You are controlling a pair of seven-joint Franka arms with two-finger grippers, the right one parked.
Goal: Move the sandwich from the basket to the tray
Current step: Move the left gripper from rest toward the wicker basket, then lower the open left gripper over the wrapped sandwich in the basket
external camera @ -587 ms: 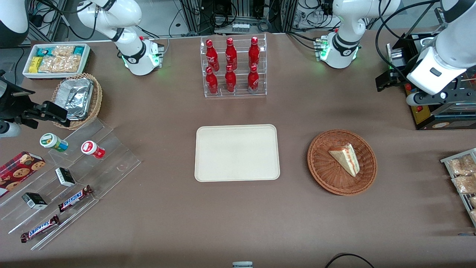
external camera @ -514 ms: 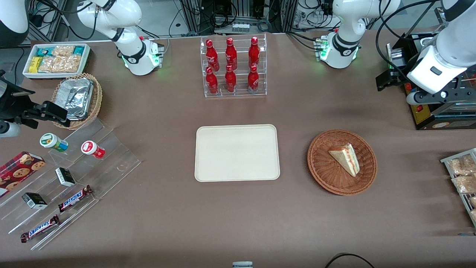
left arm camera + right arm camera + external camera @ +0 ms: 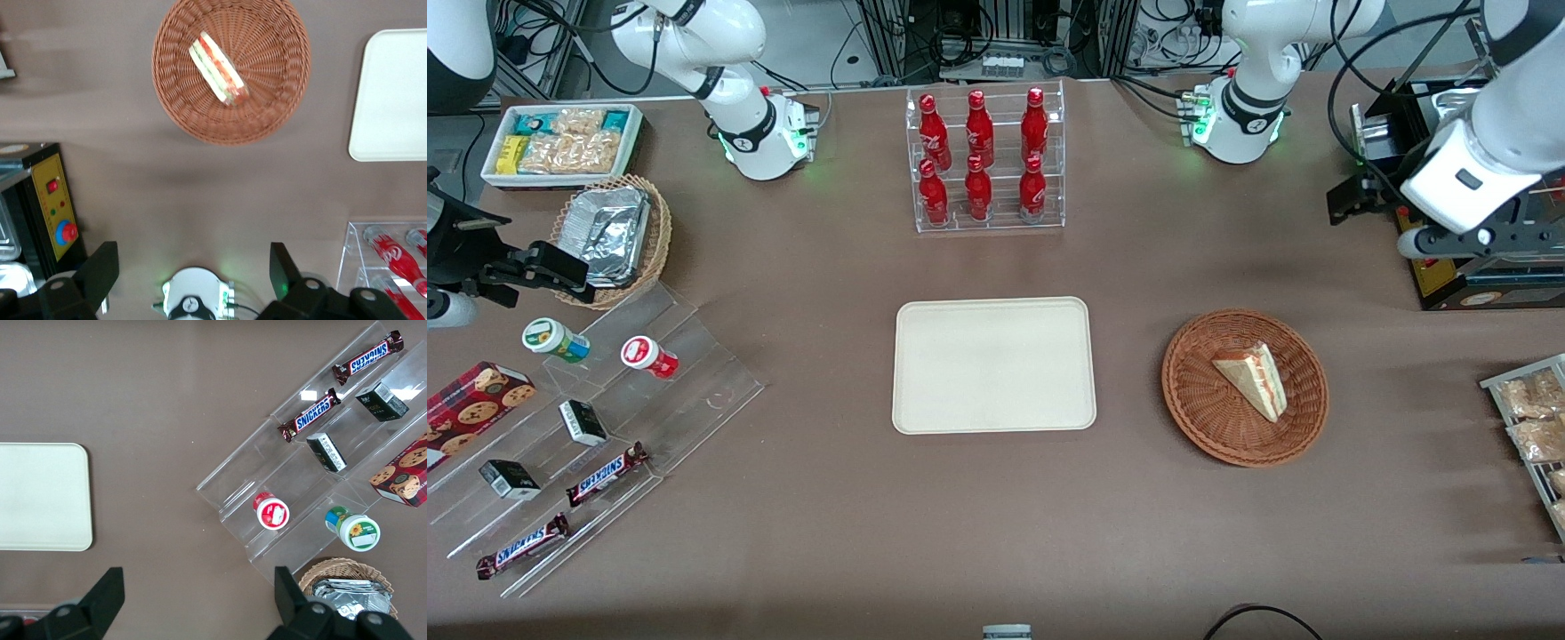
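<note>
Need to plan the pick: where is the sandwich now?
The sandwich lies in the basket, beside the tray, toward the working arm's end; the open pincer hangs apart from it.

Pincer [image 3: 193, 273] raised high, fingers spread

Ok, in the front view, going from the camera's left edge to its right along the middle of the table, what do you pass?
Clear stepped rack with Snickers bars → tray → basket holding the sandwich → the gripper, raised near the working arm's end, fingers open.
</note>
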